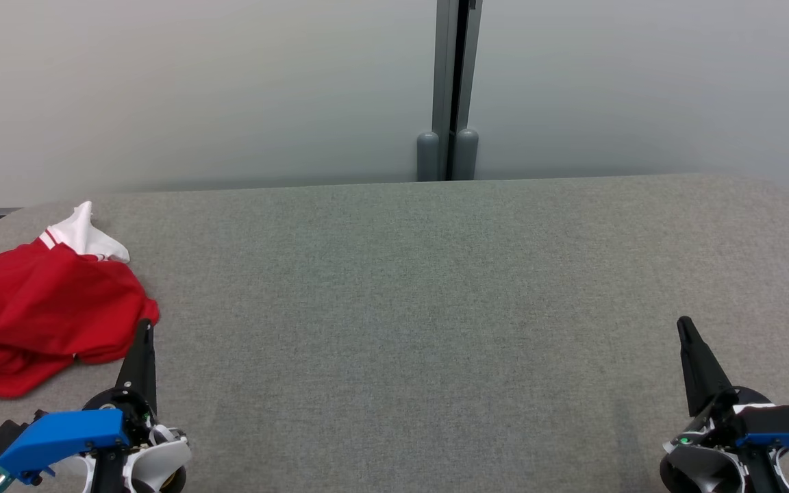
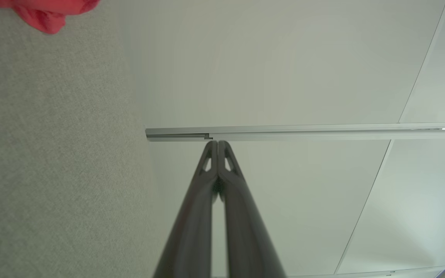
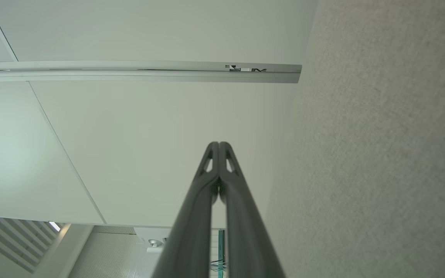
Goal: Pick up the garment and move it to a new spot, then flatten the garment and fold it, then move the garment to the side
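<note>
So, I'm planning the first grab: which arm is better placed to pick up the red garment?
Left. The left gripper, shut, sits right beside the red garment crumpled at the left edge of the table. The right gripper, also shut, is at the opposite side, well away from it.

Soft cloth on rough-woven grey fabric

The garment (image 1: 31,308) is soft red cloth with white trim, matt all over. The table (image 1: 401,308) is covered in grey felt-like fabric with a fine rough grain. The left gripper (image 1: 144,329) and right gripper (image 1: 683,324) look like smooth, dark, matt plastic. The wall panels (image 1: 196,89) are smooth and matt; the post (image 1: 442,82) between them looks like satin grey metal.
</note>
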Robot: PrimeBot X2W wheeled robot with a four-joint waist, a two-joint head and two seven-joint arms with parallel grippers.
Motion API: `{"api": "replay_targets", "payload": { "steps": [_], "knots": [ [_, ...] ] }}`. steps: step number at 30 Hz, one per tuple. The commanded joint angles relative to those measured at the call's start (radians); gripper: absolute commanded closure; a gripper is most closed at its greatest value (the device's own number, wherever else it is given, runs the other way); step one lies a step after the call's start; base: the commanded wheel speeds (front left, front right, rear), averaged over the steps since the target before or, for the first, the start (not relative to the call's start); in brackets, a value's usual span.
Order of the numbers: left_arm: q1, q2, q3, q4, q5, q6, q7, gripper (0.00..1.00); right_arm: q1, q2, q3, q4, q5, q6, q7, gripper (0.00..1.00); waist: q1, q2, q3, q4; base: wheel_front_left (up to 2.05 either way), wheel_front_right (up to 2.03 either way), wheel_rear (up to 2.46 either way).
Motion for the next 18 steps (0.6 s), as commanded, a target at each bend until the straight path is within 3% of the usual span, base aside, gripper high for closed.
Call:
{"api": "replay_targets", "payload": {
  "steps": [1,18],
  "knots": [
    [-0.009,-0.002,-0.001,-0.002,0.001,-0.004,0.001,1.00,-0.014,0.001,-0.001,-0.002,-0.003,0.003,0.001,1.00,0.0000,-0.0001,0.000,0.000,0.00,0.00,0.00],
    [-0.009,-0.002,-0.001,-0.002,0.001,-0.004,0.001,1.00,-0.014,0.001,-0.001,-0.002,-0.003,0.003,0.001,1.00,0.0000,-0.0001,0.000,0.000,0.00,0.00,0.00]
  ]
}}
